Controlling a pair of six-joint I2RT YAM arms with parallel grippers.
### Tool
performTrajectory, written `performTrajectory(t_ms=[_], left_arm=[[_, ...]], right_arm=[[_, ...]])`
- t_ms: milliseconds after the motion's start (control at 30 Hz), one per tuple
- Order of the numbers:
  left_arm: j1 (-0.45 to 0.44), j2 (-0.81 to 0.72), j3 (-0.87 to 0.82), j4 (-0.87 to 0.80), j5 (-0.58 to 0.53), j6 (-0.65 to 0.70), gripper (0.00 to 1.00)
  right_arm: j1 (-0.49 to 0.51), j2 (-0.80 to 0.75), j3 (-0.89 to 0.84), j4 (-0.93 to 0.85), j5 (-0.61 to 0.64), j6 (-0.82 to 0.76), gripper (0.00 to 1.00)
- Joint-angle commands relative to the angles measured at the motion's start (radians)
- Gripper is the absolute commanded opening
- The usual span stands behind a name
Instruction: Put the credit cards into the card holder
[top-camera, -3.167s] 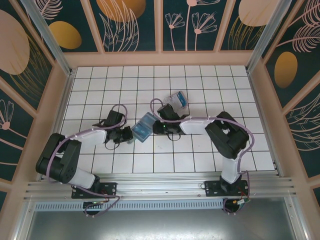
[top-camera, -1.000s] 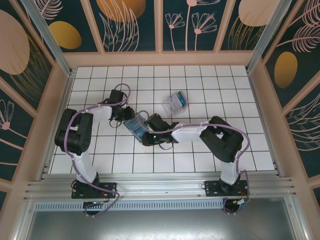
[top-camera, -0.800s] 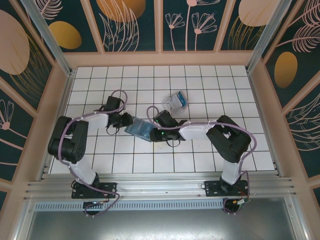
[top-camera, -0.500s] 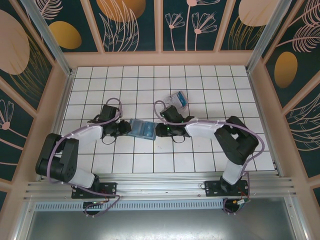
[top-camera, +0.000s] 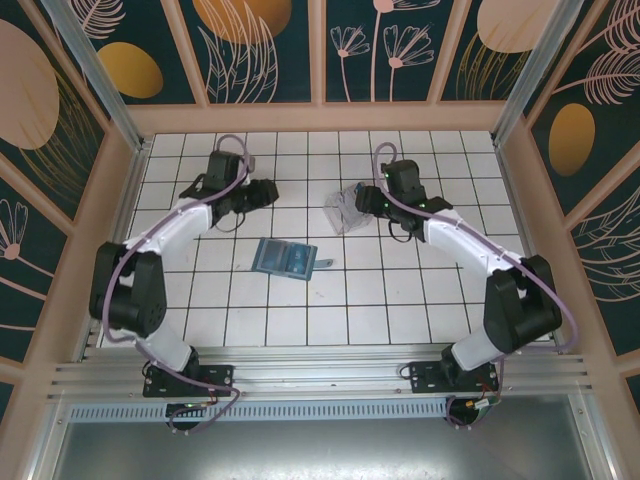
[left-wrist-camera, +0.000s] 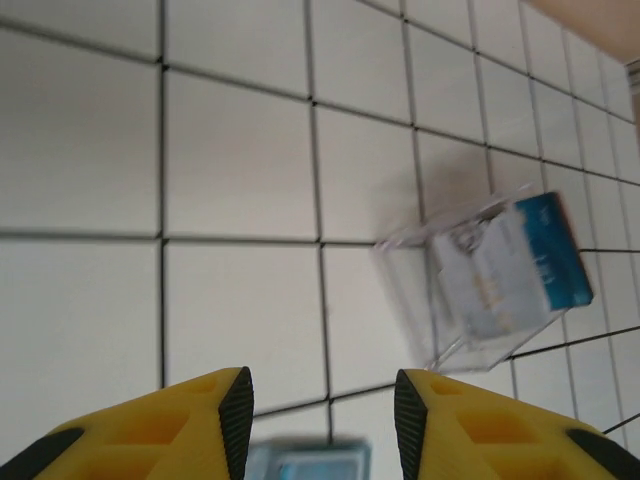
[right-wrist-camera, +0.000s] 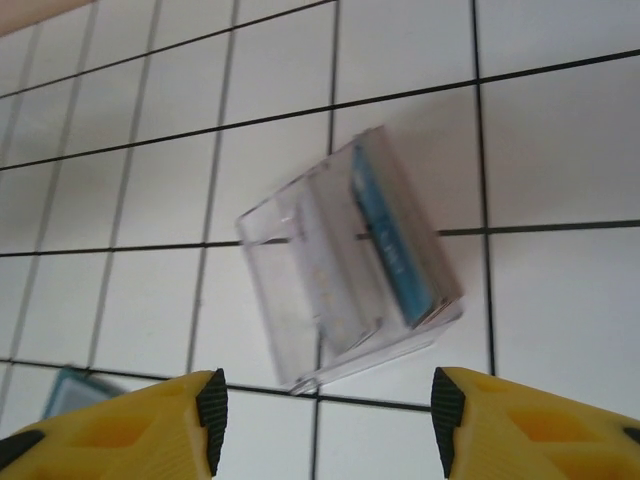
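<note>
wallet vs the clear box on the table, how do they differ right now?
The wallet is teal and opaque; the clear box is see-through, showing a blue card inside. The wallet lies flat; the box has raised walls. The wallet sits nearer the arm bases than the box. Both rest on the tiled table, unheld.

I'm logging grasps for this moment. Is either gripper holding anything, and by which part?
Nothing is held. The left gripper and right gripper are both open and empty; the card holder lies flat, apart from both.
</note>
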Motion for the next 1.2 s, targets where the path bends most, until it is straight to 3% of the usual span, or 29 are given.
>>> performTrajectory(t_ms=[0,167,433,600,1167], left_arm=[[-0.052,0.121,0.117,-0.011,0.051,-0.009,0.45],[-0.113,0.302,0.299,-0.052,0.059,0.018,0.46],[-0.14,0.56,0.587,-0.143,0.088,0.062,0.46],[-0.169,0.657,0.734,-0.192,0.098,0.078,0.45],[-0.192,0.678,0.608,-0.138,0.097,0.079,0.43]], right_arm=[[-0.019,0.088,0.062,-0.073,0.057,-0.072,0.6],[-0.047,0.178,0.119,-0.077,0.062,-0.103,0.61],[-0.057,0.282,0.196,-0.091,0.044,-0.132,0.61],[-0.059,0.331,0.228,-0.098,0.032,-0.134,0.61],[-0.07,0.372,0.252,-0.098,0.09,-0.138,0.59]])
